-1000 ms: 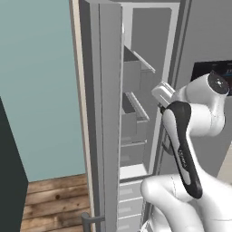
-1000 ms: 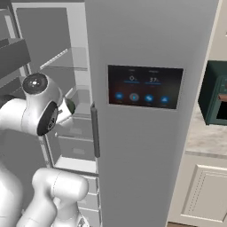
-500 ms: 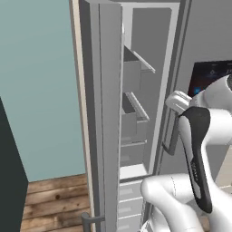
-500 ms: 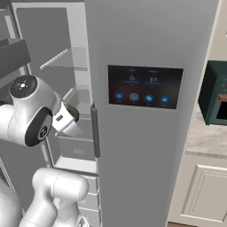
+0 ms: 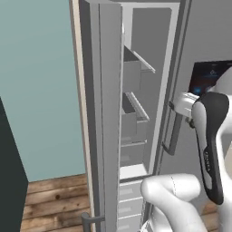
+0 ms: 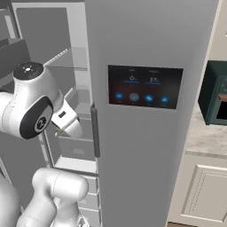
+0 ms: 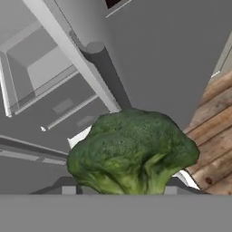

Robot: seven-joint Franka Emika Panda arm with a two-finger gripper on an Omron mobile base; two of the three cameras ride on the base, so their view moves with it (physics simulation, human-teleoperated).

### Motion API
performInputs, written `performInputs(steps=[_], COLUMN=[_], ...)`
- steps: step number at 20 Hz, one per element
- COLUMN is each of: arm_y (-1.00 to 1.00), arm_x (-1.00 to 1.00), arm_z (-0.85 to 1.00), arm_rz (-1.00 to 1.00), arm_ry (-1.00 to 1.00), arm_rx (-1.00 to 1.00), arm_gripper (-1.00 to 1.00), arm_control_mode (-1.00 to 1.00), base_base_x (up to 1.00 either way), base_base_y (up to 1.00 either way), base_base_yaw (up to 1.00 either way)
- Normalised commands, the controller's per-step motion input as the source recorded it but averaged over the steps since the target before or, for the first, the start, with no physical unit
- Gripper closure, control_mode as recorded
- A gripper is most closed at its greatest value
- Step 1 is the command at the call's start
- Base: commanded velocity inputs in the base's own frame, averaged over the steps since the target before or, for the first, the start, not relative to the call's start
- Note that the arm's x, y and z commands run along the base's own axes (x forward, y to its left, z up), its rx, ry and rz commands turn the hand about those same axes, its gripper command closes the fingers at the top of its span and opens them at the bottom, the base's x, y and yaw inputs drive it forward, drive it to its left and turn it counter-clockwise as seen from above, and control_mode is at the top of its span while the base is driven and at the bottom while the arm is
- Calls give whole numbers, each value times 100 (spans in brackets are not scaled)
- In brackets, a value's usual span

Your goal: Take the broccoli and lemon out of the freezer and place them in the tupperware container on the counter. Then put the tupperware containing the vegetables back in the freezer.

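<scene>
A dark green toaster oven sits at the right edge of the right base view, cut off by the frame; a teal wall rises on the left of the left base view; brown wooden floor planks run along its foot; a dark panel crosses that view's lower left corner.

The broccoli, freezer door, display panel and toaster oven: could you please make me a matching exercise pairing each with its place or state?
Things:
1. broccoli
2. freezer door
3. display panel
4. toaster oven

Places or states:
A. standing open, with bins on its inner side
B. dark green, on the counter right of the freezer
C. held in the gripper
D. dark with blue lights, on the closed door

Pairs: 1-C, 2-A, 3-D, 4-B
</scene>
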Motion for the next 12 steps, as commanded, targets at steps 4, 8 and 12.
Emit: performInputs(steps=[4,8,12], arm_y=[-10,0,0], arm_x=[-27,0,0], arm_z=[0,0,0], arm_rz=[0,0,0], arm_ry=[5,0,0], arm_rx=[0,0,0], arm_gripper=[100,100,100], arm_control_mode=[100,100,100], base_base_x=[-33,-57,-26], base_base_y=[-19,-44,-94], base_base_yaw=[0,0,0])
